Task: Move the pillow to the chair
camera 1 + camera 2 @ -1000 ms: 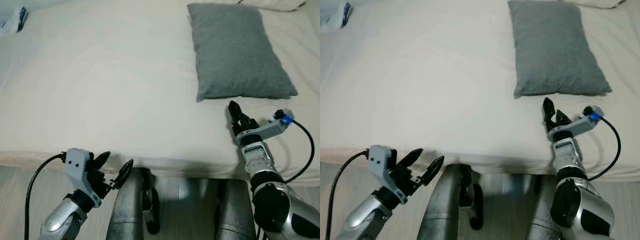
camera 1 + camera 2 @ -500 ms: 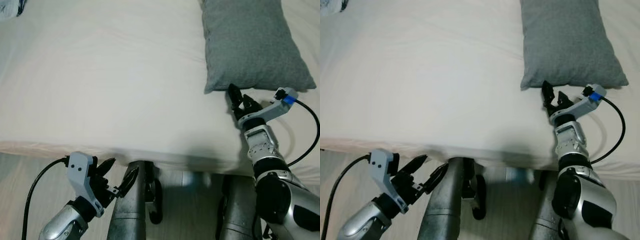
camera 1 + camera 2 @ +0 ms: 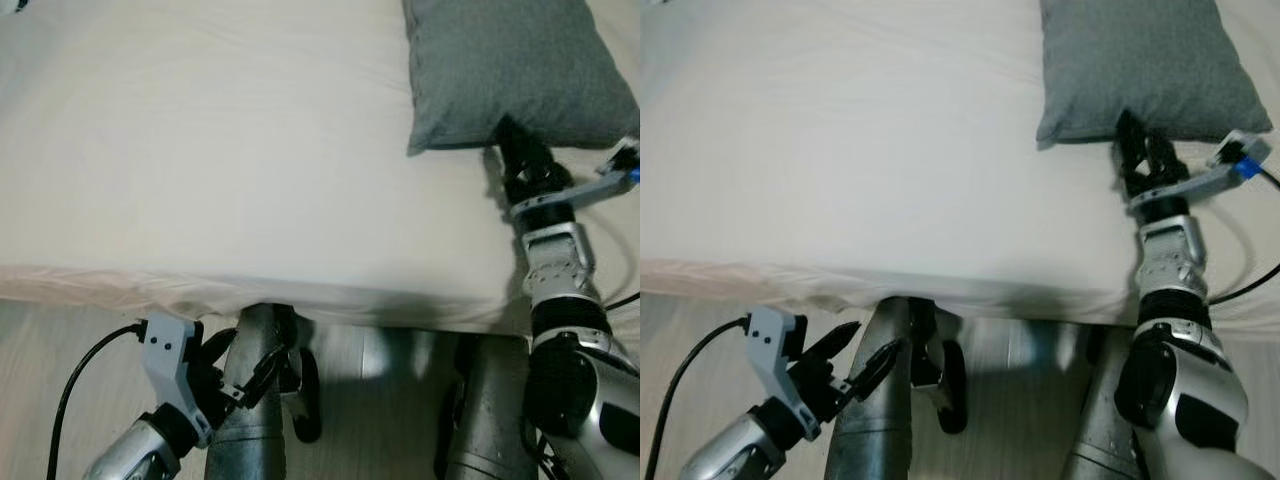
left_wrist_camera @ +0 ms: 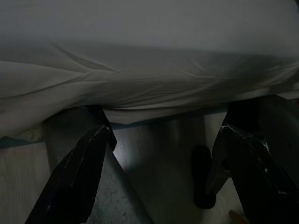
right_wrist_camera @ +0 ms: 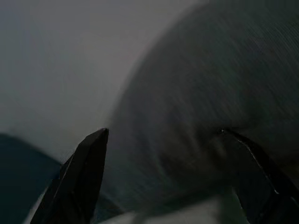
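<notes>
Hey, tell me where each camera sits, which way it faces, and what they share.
Left eye and right eye views: on the head, looking down at the bed, grey pillow, both arms, legs.
Left wrist view: low beside the bed, facing its sheet edge and the floor, past open fingers.
Right wrist view: at the pillow's near edge, fingers spread.
Shared: the pillow, in the head and right wrist views.

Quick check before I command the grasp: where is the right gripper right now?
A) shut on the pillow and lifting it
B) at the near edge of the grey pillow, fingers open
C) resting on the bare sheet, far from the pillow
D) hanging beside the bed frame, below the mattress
B: the right gripper sits at the near edge of the grey pillow on the bed, its two black fingers spread in the right wrist view.
</notes>
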Tool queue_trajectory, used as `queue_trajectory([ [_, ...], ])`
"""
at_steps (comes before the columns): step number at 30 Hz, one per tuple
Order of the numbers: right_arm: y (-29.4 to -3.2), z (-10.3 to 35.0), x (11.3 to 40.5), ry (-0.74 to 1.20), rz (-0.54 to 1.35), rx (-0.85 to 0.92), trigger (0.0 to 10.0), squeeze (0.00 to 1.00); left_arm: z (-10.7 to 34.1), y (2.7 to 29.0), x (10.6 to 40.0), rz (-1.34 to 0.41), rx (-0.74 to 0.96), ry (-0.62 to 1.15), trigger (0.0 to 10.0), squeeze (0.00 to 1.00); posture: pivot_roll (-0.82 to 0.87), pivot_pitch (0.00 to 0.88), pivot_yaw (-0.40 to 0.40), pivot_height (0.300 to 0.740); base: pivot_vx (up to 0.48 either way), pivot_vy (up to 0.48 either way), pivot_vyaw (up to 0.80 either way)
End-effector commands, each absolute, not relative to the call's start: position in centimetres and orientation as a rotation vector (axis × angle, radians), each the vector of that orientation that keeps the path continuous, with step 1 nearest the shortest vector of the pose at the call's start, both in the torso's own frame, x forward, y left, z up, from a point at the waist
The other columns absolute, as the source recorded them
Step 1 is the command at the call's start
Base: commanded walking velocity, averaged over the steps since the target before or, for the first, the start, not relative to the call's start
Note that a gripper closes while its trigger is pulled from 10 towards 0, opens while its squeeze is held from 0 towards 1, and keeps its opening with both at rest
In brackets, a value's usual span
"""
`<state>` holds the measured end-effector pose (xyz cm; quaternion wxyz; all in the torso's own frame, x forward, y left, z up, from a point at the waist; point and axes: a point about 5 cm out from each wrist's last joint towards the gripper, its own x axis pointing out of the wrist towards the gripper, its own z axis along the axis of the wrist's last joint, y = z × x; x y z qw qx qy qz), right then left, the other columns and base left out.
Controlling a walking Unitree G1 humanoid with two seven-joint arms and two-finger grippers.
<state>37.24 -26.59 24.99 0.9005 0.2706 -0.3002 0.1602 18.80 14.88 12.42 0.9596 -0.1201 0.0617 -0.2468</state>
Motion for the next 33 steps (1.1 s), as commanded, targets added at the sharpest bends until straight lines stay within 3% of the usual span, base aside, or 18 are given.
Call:
queue_trajectory([
  [1, -25.9, 24.8, 36.9, -0.645, 0.41, 0.577, 10.0, 0.0, 11.6, 15.3, 18.1, -0.484, -0.245, 0.178, 10.0, 0.0, 0.26, 0.605, 0.286, 0.505, 0.0, 0.0, 0.0],
  [5, -26.9, 25.8, 36.7, -0.704, 0.373, 0.614, 10.0, 0.0, 11.7, 15.3, 18.0, -0.486, -0.242, 0.182, 10.0, 0.0, 0.26, 0.605, 0.292, 0.505, 0.0, 0.0, 0.0],
  [8, -28.1, 24.8, 37.5, -0.605, 0.196, 0.648, 10.0, 0.0, 11.8, 15.3, 17.8, -0.495, -0.24, 0.184, 10.0, 0.0, 0.27, 0.602, 0.297, 0.505, 0.0, 0.0, 0.0],
  [10, -28.2, 24.6, 37.5, -0.587, 0.178, 0.651, 10.0, 0.0, 11.8, 15.3, 17.8, -0.496, -0.24, 0.185, 10.0, 0.0, 0.27, 0.602, 0.297, 0.505, 0.0, 0.0, 0.0],
  [11, -28.2, 24.1, 37.7, -0.568, 0.159, 0.736, 10.0, 0.0, 11.9, 15.3, 17.8, -0.5, -0.239, 0.187, 10.0, 0.0, 0.27, 0.599, 0.299, 0.505, 0.0, 0.0, 0.0],
  [16, -26.1, 21.5, 38.0, -0.463, 0.257, 0.907, 10.0, 0.0, 11.9, 15.0, 17.8, -0.51, -0.239, 0.187, 10.0, 0.0, 0.27, 0.595, 0.299, 0.505, 0.0, 0.0, 0.0],
  [25, -23.4, 19.6, 38.2, -0.349, 0.358, 0.987, 10.0, 0.0, 11.8, 14.6, 17.7, -0.525, -0.247, 0.196, 10.0, 0.0, 0.26, 0.595, 0.303, 0.505, 0.0, 0.0, 0.0],
  [27, -23.6, 19.5, 38.1, -0.357, 0.346, 0.989, 10.0, 0.0, 11.8, 14.5, 17.6, -0.527, -0.248, 0.197, 10.0, 0.0, 0.26, 0.595, 0.303, 0.505, 0.0, 0.0, 0.0],
  [33, -27.6, 21.4, 36.8, -0.551, 0.315, 0.963, 10.0, 0.0, 11.9, 14.4, 17.5, -0.529, -0.252, 0.2, 10.0, 0.0, 0.29, 0.59, 0.314, 0.505, 0.0, 0.0, 0.0],
])
